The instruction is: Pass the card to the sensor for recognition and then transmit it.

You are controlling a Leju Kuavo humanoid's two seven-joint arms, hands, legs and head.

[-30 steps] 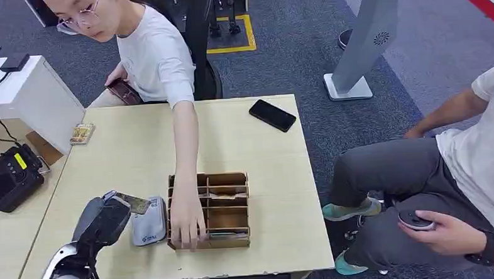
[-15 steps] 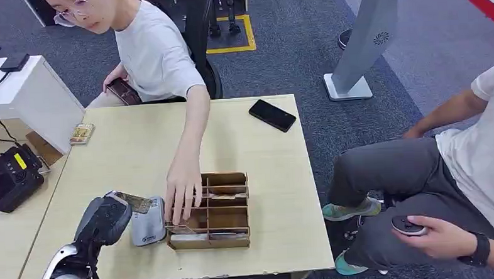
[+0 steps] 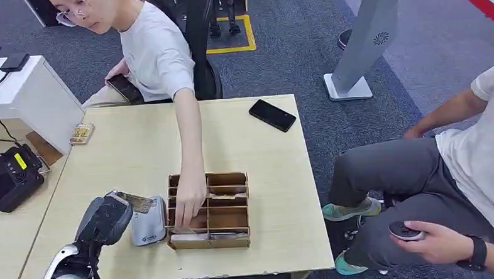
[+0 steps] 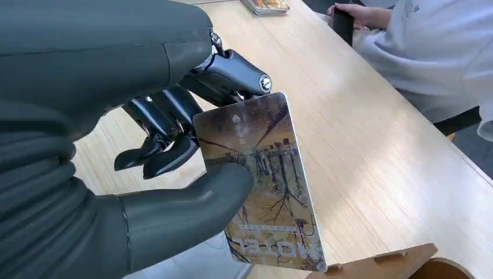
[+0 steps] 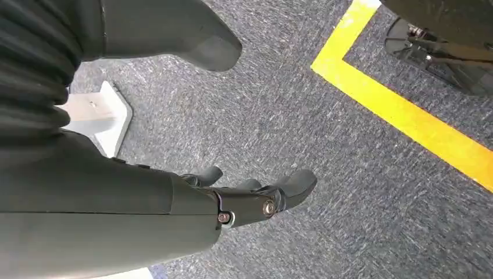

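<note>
- The card in the dark grey left hand is brownish, printed with dark bare trees and pale lettering.
- The sensor is light grey with blue print.
- The table is pale wood with a fine grain.
- The divided box is plain brown cardboard.
- The phone is glossy black.
- The floor is speckled blue-grey carpet crossed by a yellow stripe.
- The right hand is dark grey.
- The seated person's shirt is white.
</note>
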